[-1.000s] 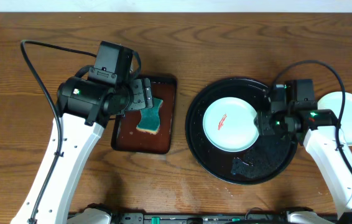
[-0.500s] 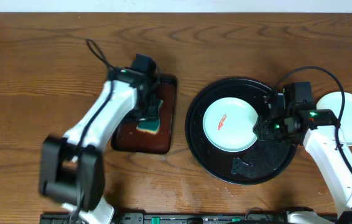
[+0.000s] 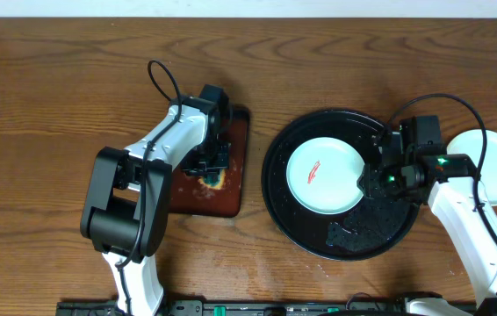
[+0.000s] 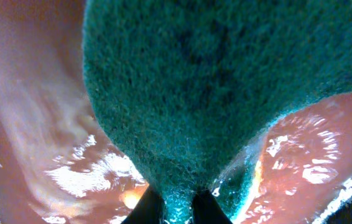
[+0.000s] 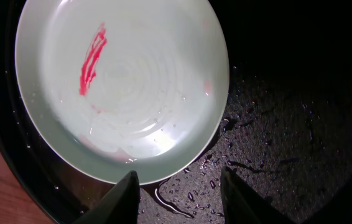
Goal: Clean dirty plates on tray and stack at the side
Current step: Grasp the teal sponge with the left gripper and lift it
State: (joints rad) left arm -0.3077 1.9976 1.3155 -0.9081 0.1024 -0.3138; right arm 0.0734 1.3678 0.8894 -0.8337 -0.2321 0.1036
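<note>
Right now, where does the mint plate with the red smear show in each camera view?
Overhead: the mint plate lies left of centre in the black tray, in the picture's right half.
Left wrist: not in it; only the green sponge and the red-brown tray under it show.
Right wrist: it fills the upper left, above the right tool.
Shared landmark: the red smear on the plate's left part.

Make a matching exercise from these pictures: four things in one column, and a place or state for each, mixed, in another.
Things:
1. sponge
2. smeared plate
3. left hand
4. right hand

Places or states:
a. on the black tray
b. shut on the sponge
c. in the small red-brown tray
d. open, near the plate's edge

Pairs: 1-c, 2-a, 3-b, 4-d
</note>
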